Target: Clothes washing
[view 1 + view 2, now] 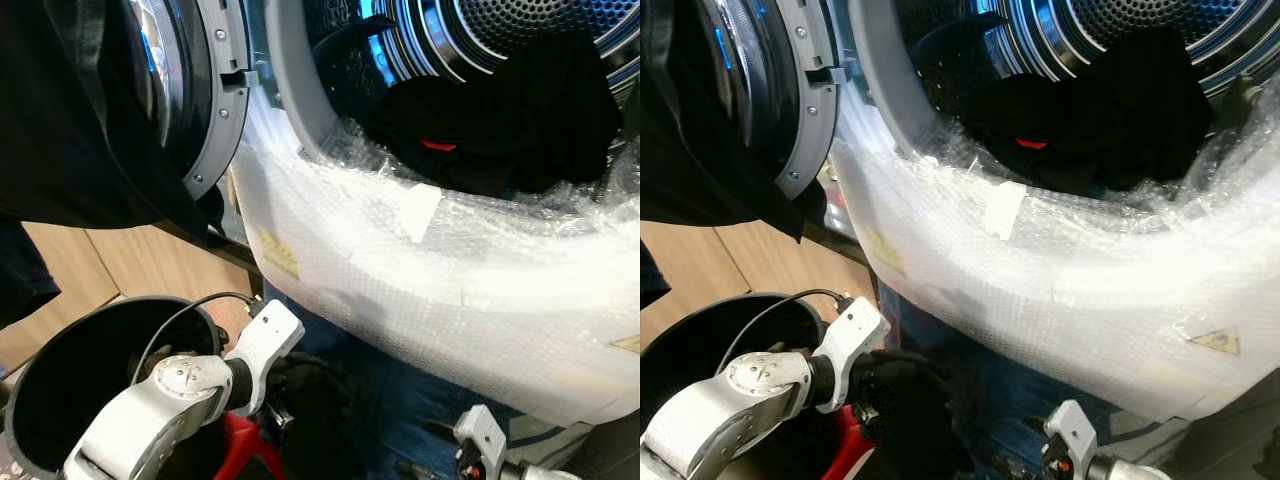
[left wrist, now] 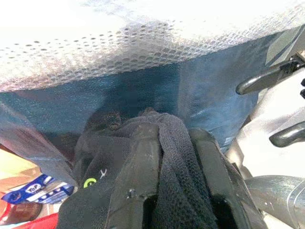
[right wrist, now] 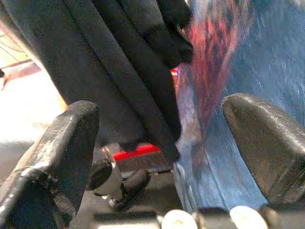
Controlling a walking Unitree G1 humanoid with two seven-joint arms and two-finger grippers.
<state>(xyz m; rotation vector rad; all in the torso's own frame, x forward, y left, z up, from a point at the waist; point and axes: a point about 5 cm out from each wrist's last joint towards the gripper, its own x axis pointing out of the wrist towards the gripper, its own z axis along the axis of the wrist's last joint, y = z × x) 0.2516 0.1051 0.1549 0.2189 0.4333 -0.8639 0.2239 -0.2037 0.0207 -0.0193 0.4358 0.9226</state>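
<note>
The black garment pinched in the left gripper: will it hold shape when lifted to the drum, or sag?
The black garment looks like soft knit bunched between the left gripper fingers, so it probably sags. It seems light. Trailing folds might snag on the bubble wrap.

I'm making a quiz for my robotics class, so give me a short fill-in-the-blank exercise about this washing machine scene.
1. The left claw is shut on a dark ____.
2. The fingers of the right claw are spread ____, holding nothing.
3. The washer front below the drum opening is covered in ____ wrap.
4. The black clothes in the drum show a small patch of ____.

Missing words: garment; open; bubble; red
</note>
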